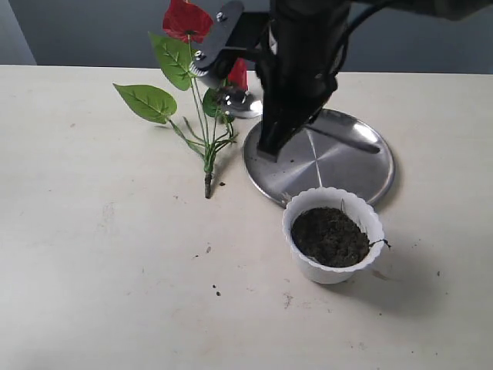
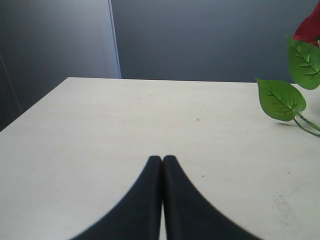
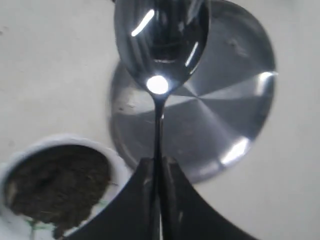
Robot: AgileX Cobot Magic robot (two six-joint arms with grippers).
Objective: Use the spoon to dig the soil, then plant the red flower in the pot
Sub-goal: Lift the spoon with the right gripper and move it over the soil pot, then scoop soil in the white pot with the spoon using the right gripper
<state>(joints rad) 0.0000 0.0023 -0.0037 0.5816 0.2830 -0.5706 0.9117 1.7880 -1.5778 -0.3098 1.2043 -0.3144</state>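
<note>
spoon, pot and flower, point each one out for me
spoon (image 3: 159,45), right wrist view, on the shiny bowl
pot (image 1: 296,220), exterior view, on the white scalloped rim
flower (image 1: 185,19), exterior view, on the upper red bloom

Item count: one spoon (image 3: 160,45); one pot (image 1: 333,235) holding one mass of soil (image 1: 330,237); one steel plate (image 1: 347,158); one red flower (image 1: 192,92) sprig showing two red blooms and three green leaves; two grippers, left gripper (image 2: 162,159) and right gripper (image 3: 159,161)
</note>
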